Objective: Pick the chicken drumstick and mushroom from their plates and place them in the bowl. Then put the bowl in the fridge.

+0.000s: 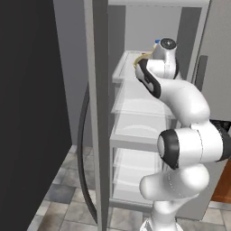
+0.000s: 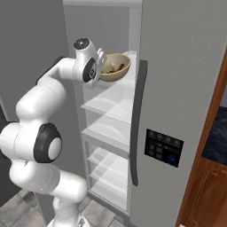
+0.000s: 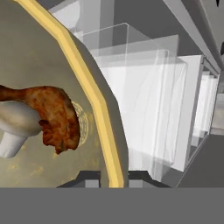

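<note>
My gripper (image 3: pixel 114 177) is shut on the yellow rim of the tan bowl (image 3: pixel 89 85), one finger inside and one outside. In the bowl's speckled inside lie the glossy brown chicken drumstick (image 3: pixel 54 116) and, beside it, the pale mushroom (image 3: pixel 15 124). From the right base view, the bowl (image 2: pixel 116 68) hangs at the level of the top shelf inside the open grey fridge (image 2: pixel 177 80), with the gripper (image 2: pixel 101 62) on its left rim. I cannot tell whether the bowl rests on the shelf. In the left base view, only a sliver of the bowl (image 1: pixel 139 59) peeks past the hand.
Several white translucent shelves (image 2: pixel 108 133) stack below the bowl. The fridge door stands at the right with a black dispenser panel (image 2: pixel 164 147) and a dark handle (image 2: pixel 136 124). A second door edge (image 1: pixel 97 113) stands left of the shelves. Wooden cabinetry (image 2: pixel 208 190) is at the far right.
</note>
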Robot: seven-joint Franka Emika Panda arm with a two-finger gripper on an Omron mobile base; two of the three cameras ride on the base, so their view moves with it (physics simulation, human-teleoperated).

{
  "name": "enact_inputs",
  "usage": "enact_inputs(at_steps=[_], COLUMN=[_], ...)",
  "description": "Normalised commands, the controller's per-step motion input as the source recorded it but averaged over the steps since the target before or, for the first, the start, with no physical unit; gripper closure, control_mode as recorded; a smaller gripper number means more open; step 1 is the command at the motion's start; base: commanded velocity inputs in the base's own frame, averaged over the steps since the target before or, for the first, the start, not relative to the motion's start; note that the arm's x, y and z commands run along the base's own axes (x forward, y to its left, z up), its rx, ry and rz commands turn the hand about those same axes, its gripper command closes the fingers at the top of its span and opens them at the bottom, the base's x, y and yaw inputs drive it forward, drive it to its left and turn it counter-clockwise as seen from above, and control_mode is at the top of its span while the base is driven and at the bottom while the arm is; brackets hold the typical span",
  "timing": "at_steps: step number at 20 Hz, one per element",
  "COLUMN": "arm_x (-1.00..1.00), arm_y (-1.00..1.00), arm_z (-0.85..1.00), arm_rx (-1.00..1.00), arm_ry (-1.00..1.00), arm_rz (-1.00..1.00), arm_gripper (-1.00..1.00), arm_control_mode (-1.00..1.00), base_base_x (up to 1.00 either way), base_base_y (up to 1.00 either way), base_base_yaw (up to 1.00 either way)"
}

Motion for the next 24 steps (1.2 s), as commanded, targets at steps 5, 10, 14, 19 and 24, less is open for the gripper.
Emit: enact_inputs(at_steps=[5,10,14,19,24], arm_x=[0.4,0.38,0.43,0.37,0.33], arm_y=[-0.09,-0.13,-0.1,-0.06,-0.06], arm_z=[-0.05,-0.15,-0.15,-0.13,-0.16], arm_rx=[0.0,0.01,0.04,0.07,0.05], arm_ry=[0.03,0.03,0.0,0.01,0.02], arm_rz=[0.0,0.0,0.0,0.0,0.0], arm_gripper=[1.0,1.0,1.0,1.0,1.0], arm_control_mode=[-1.0,-1.0,-1.0,-1.0,-1.0], base_base_x=[0.0,0.0,0.0,0.0,0.0], base_base_y=[0.0,0.0,0.0,0.0,0.0], base_base_yaw=[0.0,0.0,0.0,0.0,0.0])
